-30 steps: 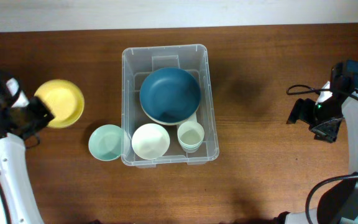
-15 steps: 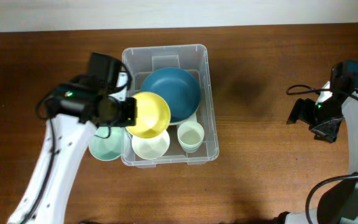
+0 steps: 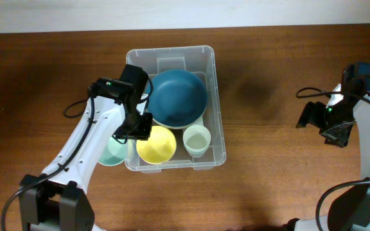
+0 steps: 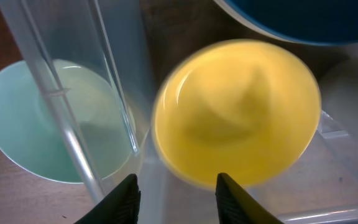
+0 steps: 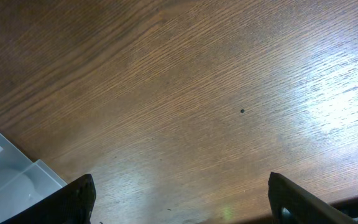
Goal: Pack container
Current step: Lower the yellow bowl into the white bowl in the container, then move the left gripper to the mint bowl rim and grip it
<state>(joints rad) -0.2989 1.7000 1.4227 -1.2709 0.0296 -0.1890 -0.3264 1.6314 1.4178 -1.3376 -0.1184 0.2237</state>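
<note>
Since the mint bowl [image 4: 42, 118] is the only dish outside the container [image 3: 220, 109], the next move probably depends on how this bowl lies from the left jaws. It rests on the table [image 3: 268, 192] just beside the container's left wall, near the front-left corner. The wrist view shows only the clear wall between it and the jaws.

The container stands in the middle of the table, its long axis running from the far side to the near side. The left jaws hang inside its front-left part, above the yellow bowl [image 3: 156, 144]. They are spread and pinch nothing, and the yellow bowl looks blurred below them. The blue bowl [image 3: 175, 97] fills the container's far half and a pale cup [image 3: 196, 139] sits in the front-right corner.

The left arm [image 3: 95, 138] is clearly the nearer one. It would have to rise over the left wall first, because the rim is the edge to avoid. Left of the container the table is open. The right jaws, spread wide and holding nothing, are well apart to the container's right.
</note>
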